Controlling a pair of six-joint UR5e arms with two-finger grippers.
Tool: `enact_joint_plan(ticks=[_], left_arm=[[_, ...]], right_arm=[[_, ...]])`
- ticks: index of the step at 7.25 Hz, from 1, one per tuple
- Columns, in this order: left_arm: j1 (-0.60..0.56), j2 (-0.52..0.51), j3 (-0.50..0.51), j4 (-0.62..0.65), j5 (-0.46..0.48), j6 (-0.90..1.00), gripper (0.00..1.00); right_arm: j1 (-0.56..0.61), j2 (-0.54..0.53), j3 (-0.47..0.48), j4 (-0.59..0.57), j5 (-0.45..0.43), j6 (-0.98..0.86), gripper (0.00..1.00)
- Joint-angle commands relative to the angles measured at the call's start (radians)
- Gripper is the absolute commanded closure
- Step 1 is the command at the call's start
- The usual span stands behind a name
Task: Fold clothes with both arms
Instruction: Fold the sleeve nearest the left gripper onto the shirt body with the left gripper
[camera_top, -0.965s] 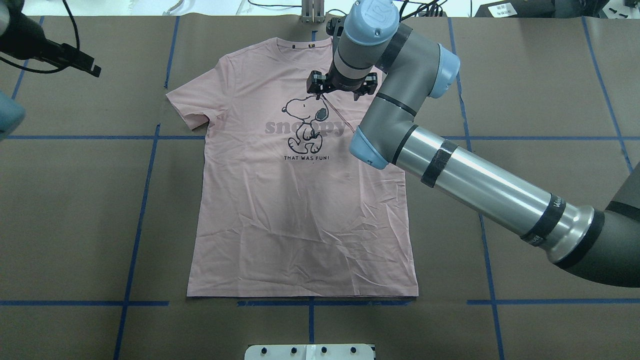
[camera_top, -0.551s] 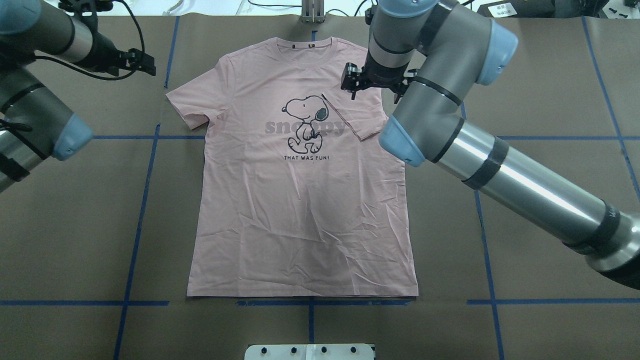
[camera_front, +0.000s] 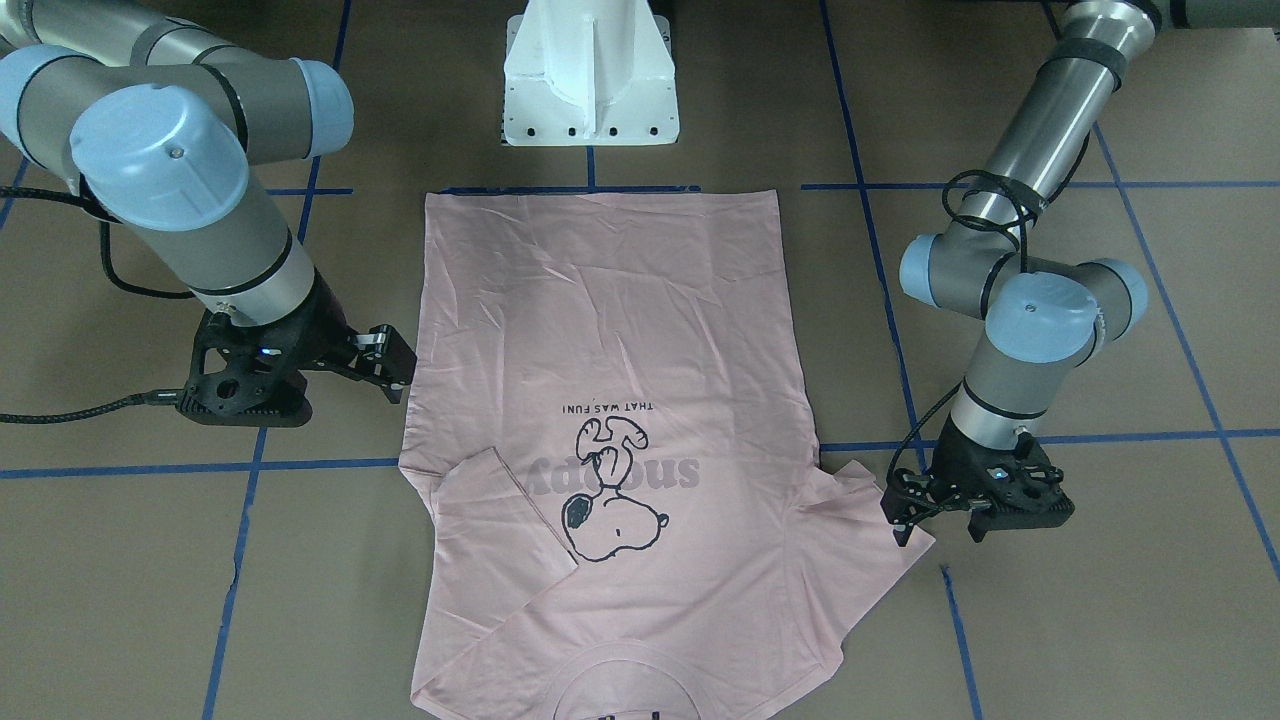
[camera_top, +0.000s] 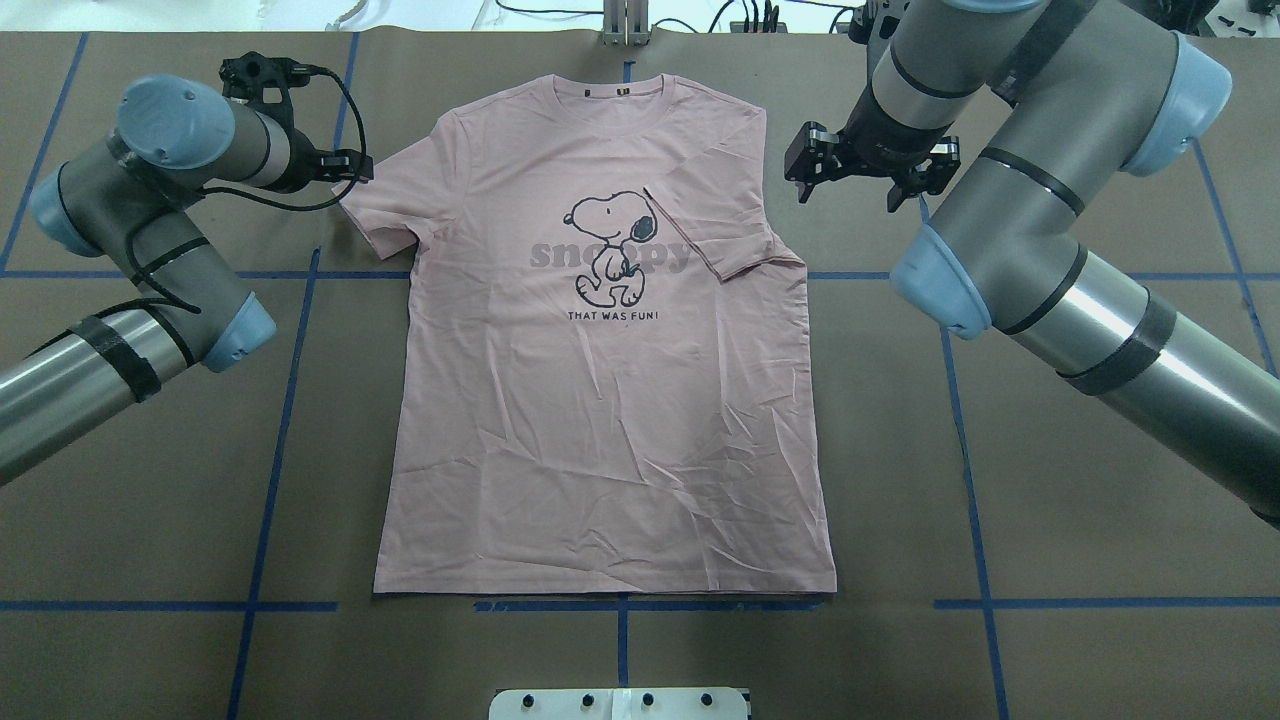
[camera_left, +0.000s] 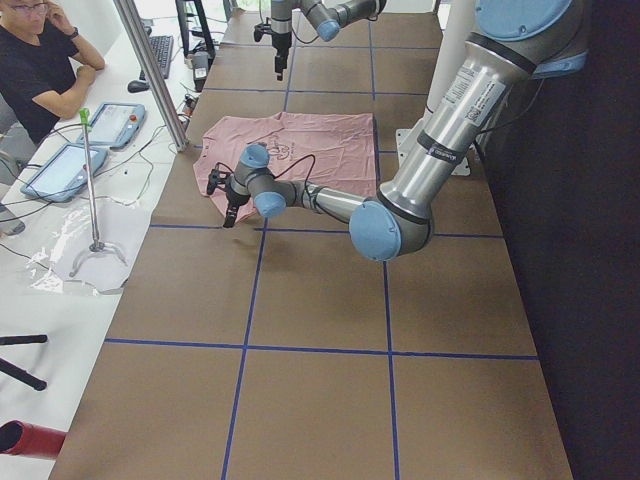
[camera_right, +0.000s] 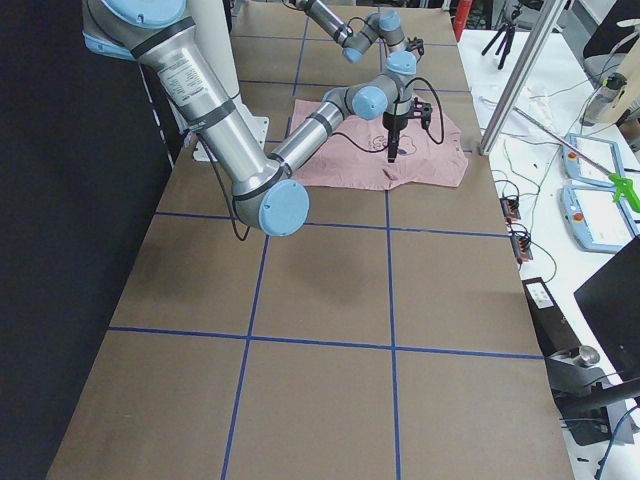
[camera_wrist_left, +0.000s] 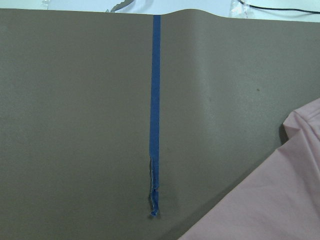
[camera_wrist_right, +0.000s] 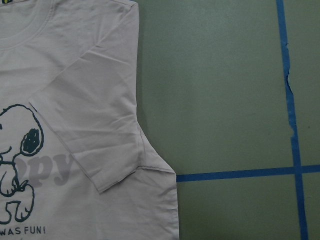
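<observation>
T-shirt (camera_top: 600, 420) lay flat on surface (camera_top: 1050, 520), print up, folded sleeve (camera_top: 715, 235) over chest. Right hand (camera_front: 400, 372) beside shirt's side, fingers apart, empty. Left hand (camera_front: 900, 518) at spread sleeve (camera_front: 860, 500), fingers apart. Wrist views showed no fingers; front view cut off collar

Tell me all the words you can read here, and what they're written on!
"snoopy": grey letters across the T-shirt chest, behind the cartoon dog.
"THAT WAS FUN!": black, just under the dog.
Neck label: too small to read.
Lettering on the left arm tube: too blurred to read.
</observation>
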Motion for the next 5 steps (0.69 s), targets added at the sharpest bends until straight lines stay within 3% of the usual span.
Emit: enact_joint_plan(ticks=[1,3,4,5], left_arm=[[0.020,-0.002,0.015,-0.013,0.011,0.001,0.15],[0.026,-0.001,0.018,-0.013,0.013,0.001,0.24],[0.026,-0.002,0.018,-0.011,0.013,0.001,0.36],[0.026,-0.002,0.018,-0.011,0.013,0.004,0.57]], right_arm=[[0.005,-0.013,0.006,0.002,0.000,-0.018,0.00],[0.002,-0.014,0.004,0.006,-0.002,-0.018,0.00],[0.000,-0.013,-0.002,0.007,-0.003,-0.018,0.00],[0.000,-0.013,-0.002,0.007,-0.003,-0.018,0.00]])
